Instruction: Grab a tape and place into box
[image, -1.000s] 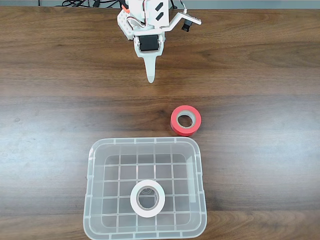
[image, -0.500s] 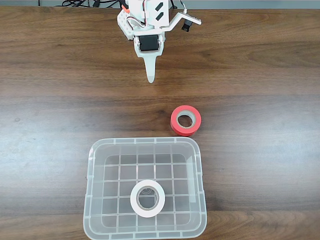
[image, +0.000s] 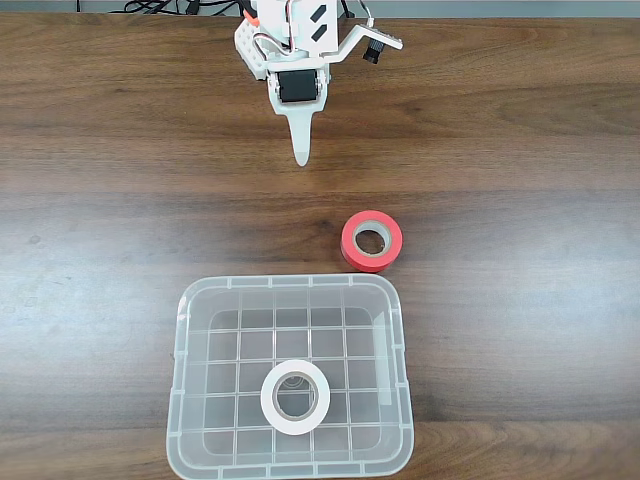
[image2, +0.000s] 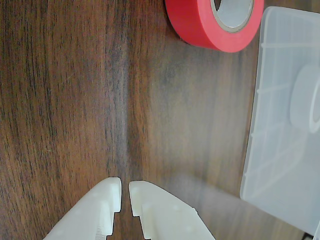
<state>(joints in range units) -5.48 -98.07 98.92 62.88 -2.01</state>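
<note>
Inside, ring-shaped white tape (image: 295, 397) lies on clear box's (image: 405, 400) gridded bottom.

We see the tape (image: 296, 397), a white ring with a round hollow core, lying flat on the bottom of the box (image: 186, 370), a little toward the lower edge in the fixed view. The box is a clear plastic bin with rounded corners and a grid-patterned bottom. In the wrist view the tape (image2: 305, 102) appears blurred through the box wall (image2: 272, 150).
</note>
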